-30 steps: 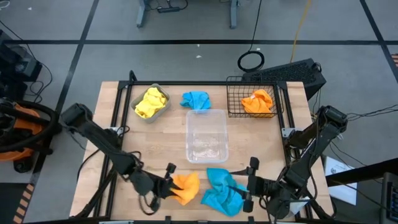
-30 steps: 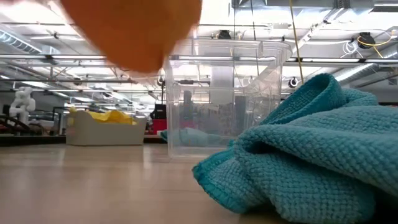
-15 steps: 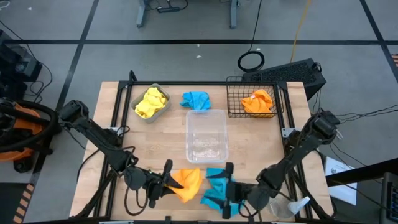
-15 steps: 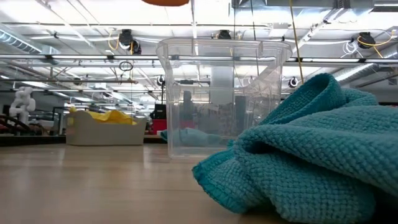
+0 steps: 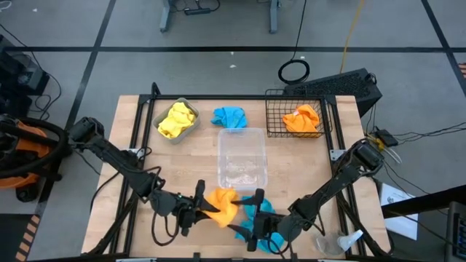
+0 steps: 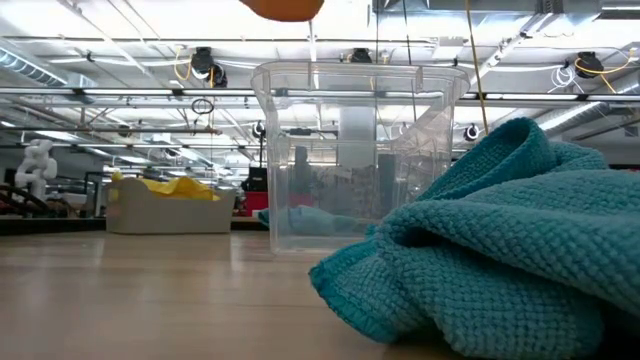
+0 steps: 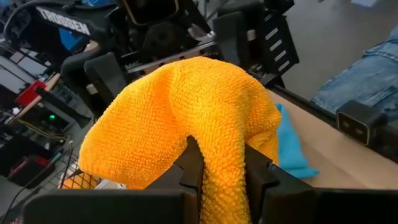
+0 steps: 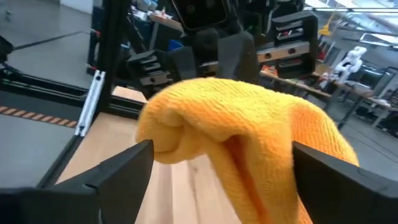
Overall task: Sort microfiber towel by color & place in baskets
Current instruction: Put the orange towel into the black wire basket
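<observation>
Handover at near edge: left gripper [image 7: 217,165] clamps orange towel [image 5: 220,206]; right gripper [image 8: 217,174], jaws spread around it, risks dropping it if release precedes closure.

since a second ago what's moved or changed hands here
The left gripper, shut on the orange towel, lifted it up and toward the table's middle. The right gripper left the blue towel, opened, and came to straddle the orange one. The baskets' contents and clear tub stayed put.
</observation>
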